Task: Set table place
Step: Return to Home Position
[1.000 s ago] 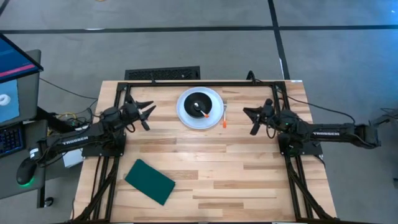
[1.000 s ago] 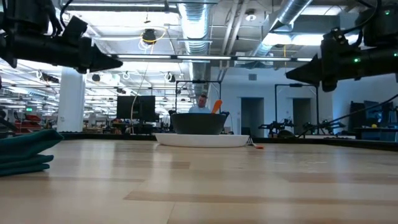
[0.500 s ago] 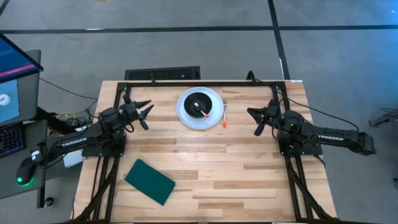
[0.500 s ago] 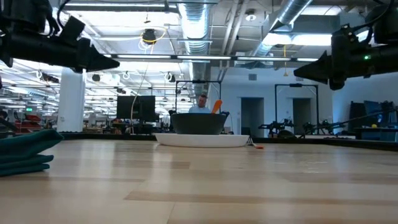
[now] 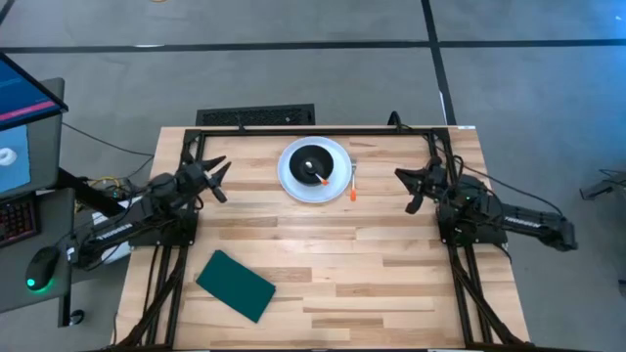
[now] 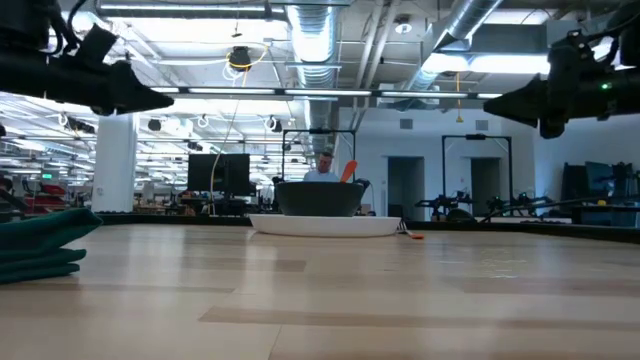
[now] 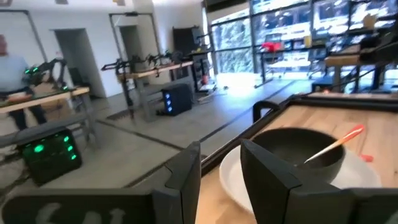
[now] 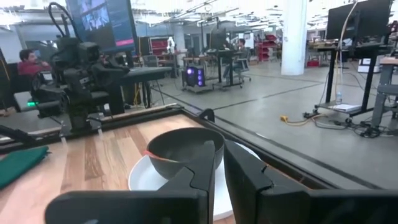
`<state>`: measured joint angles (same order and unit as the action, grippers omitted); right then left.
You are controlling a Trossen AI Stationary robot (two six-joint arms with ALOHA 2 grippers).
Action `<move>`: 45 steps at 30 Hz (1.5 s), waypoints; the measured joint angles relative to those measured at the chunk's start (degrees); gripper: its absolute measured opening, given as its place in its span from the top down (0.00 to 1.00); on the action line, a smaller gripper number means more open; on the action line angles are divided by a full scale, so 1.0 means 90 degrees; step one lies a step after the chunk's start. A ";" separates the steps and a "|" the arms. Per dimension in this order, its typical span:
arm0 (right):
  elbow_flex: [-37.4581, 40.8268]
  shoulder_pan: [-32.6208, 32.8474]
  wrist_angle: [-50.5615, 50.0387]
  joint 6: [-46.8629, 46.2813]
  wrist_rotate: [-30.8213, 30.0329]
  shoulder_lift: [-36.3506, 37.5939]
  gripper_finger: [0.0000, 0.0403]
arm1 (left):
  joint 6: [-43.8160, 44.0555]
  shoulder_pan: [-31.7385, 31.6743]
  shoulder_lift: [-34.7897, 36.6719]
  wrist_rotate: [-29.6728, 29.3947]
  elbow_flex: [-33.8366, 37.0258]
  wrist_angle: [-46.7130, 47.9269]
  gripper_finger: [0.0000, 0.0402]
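The round white plate (image 5: 289, 182) lies on the wooden table (image 5: 372, 274) at the far middle. A small black bowl (image 5: 311, 160) stands on it with an orange-tipped utensil (image 5: 323, 179) leaning inside. The plate also shows in the low view (image 6: 325, 226). My left gripper (image 5: 223, 182) hovers open and empty left of the plate, above the table. My right gripper (image 5: 404, 192) hovers empty right of the plate, with a narrow gap between its fingers in the right wrist view (image 8: 219, 144). Both point toward the plate.
A second orange-tipped utensil (image 5: 353, 186) lies on the table just right of the plate. A dark green pad (image 5: 235, 285) lies at the near left. A black frame (image 5: 313, 131) runs along the table's far edge. People sit in the room beyond.
Both arms have drawn back from the plate. My left gripper has gone toward the table's left edge and my right gripper toward the right edge, rising a little. The plate, bowl, utensils and pad have stayed where they were.
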<state>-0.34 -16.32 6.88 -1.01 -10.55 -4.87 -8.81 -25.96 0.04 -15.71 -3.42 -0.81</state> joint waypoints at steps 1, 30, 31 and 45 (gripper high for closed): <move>0.0000 0.0000 -0.0068 0.0002 0.0000 0.0066 0.85 | 0.0038 0.0000 -0.0011 -0.0076 -0.0004 0.0072 0.74; 0.0002 -0.0029 -0.0499 -0.0054 0.0002 0.0287 0.85 | 0.0999 -0.0002 -0.0057 0.0045 -0.0019 0.0740 0.74; 0.0002 -0.0029 -0.0499 -0.0054 0.0002 0.0287 0.85 | 0.0999 -0.0002 -0.0057 0.0045 -0.0019 0.0740 0.74; 0.0005 -0.0029 -0.0499 -0.0057 0.0005 0.0287 0.85 | 0.1004 -0.0002 -0.0057 0.0040 -0.0015 0.0745 0.74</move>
<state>-0.30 -16.58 2.39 -1.52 -10.50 -2.28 0.23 -25.98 -0.47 -15.35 -3.55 5.89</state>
